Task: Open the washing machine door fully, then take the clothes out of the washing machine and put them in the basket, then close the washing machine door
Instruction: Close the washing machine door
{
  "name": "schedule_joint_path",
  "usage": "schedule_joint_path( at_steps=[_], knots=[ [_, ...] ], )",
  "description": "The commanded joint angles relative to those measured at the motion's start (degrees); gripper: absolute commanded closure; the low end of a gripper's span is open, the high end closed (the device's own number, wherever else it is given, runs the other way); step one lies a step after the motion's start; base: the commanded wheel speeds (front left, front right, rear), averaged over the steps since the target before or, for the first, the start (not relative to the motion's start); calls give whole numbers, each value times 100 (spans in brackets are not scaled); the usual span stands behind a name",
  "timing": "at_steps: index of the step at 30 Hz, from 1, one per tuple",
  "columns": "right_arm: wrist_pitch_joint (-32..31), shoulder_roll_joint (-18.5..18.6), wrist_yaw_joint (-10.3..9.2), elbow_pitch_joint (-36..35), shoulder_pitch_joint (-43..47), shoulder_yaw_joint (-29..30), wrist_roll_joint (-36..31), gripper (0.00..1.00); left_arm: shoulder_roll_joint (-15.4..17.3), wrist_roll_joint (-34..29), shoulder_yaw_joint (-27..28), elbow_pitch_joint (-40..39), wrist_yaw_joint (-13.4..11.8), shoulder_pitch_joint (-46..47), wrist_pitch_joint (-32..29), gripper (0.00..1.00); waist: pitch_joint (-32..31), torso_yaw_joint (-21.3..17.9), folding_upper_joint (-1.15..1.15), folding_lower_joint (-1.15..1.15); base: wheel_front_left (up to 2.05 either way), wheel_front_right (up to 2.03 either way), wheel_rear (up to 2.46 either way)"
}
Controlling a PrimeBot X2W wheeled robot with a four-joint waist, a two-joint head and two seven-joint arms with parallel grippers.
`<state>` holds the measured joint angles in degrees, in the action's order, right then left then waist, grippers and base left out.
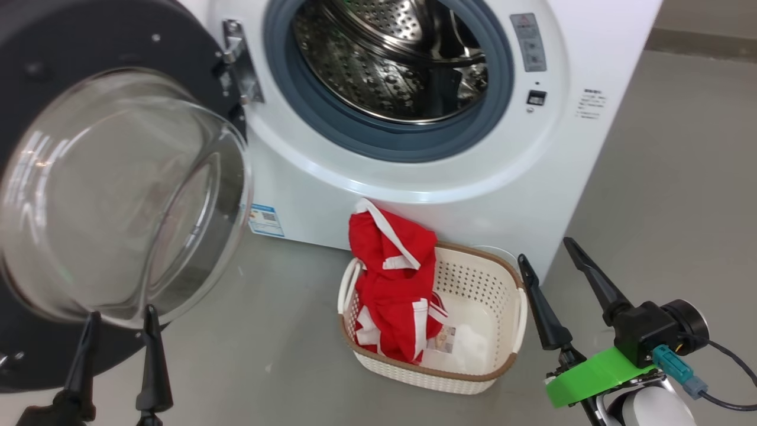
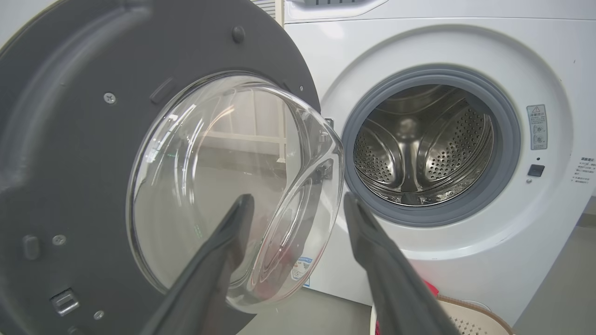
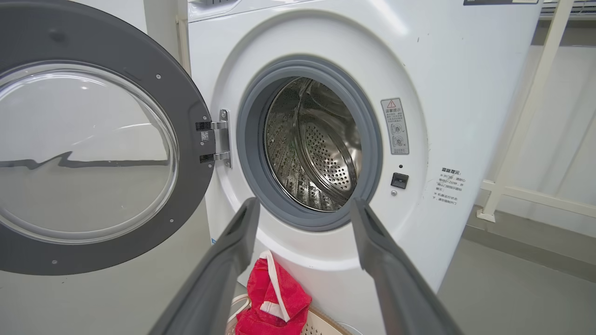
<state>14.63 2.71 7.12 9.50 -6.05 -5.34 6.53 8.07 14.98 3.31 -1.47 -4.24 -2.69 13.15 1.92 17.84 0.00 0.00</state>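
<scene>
Door (image 1: 118,195): swung wide on its hinge (image 1: 239,65) at the left of the machine (image 1: 414,195); inner face turned toward the robot; the opening step reads as done
Drum (image 1: 390,59): bare steel in all three views; no red fabric seen inside; its lowest front part sits behind the grey ring (image 1: 378,139) in the head view, so empty is my judgement, not a certainty
Clothes (image 1: 393,284): red heap in the left half of the basket (image 1: 426,376); it stands well above the rim, its top leaning toward the machine's front; unloading looks finished
Basket: on the floor (image 1: 266,331), just before the machine and below the opening; right half bare, sticker (image 1: 445,340) showing
Left gripper (image 1: 121,313): fingers spread, nothing between them; tips low by the door's bottom, just before the glass (image 2: 219,186); touching or apart, I cannot tell
Right gripper (image 1: 544,248): fingers spread, empty; just right of the basket, apart from it
Done: two of three steps, by my reading
Left to do: shutting the door
Next move, as I judge it: get behind the door's outer face or rim and swing it toward the opening until it latches
Risk: the heap rises high beside the machine's front; whether the door's lower edge clears it, I cannot tell
</scene>
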Motion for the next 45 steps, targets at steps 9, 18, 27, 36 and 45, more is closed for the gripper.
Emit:
schedule_joint_path(
  at_steps=[9,18,27,36,45],
  knots=[
    [37,17,36,-87,-113,-321,44,0,138,-82,198,-315,-167,-105,-178,0,-313,634,0,0,0,0,0],
    [37,17,36,-29,-89,-385,24,0,149,-76,219,-342,-254,-170,-167,0,-306,838,0,0,0,0,0],
    [37,17,36,-10,-98,-431,59,0,145,-58,231,-354,-317,-210,-134,0,-323,838,0,0,0,0,0],
    [37,17,36,-10,-112,-410,51,0,201,-13,266,-377,-335,-118,-89,100,-280,796,0,0,0,0,0],
    [37,17,36,-11,-100,-339,-7,0,619,97,657,-249,-300,688,37,100,-235,773,0,0,0,0,0]
  ],
)
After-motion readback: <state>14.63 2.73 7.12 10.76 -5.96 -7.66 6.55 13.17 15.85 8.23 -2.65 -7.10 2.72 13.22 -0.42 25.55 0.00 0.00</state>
